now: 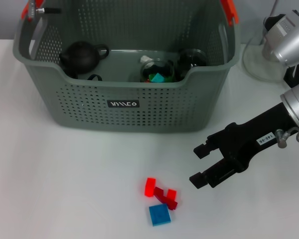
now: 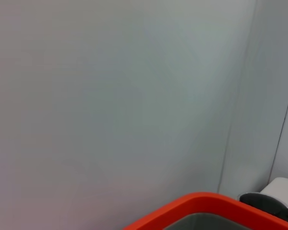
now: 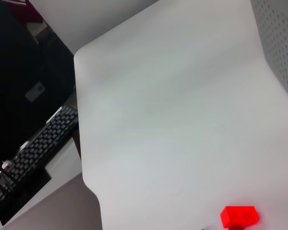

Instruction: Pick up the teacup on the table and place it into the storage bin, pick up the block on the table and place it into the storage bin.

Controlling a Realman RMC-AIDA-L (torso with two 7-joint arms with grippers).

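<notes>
The grey-green storage bin stands at the back of the table, its perforated wall also showing in the right wrist view. Inside it a glass teacup holds coloured bits, beside a second glass cup. Red blocks and a flat blue block lie on the table in front of the bin; one red block shows in the right wrist view. My right gripper hovers open just right of these blocks, holding nothing. Part of my left arm sits over the bin's far left corner.
A black teapot rests in the bin's left half. The bin's orange handle fills the bottom of the left wrist view. A round white base stands right of the bin. A keyboard lies beyond the table edge.
</notes>
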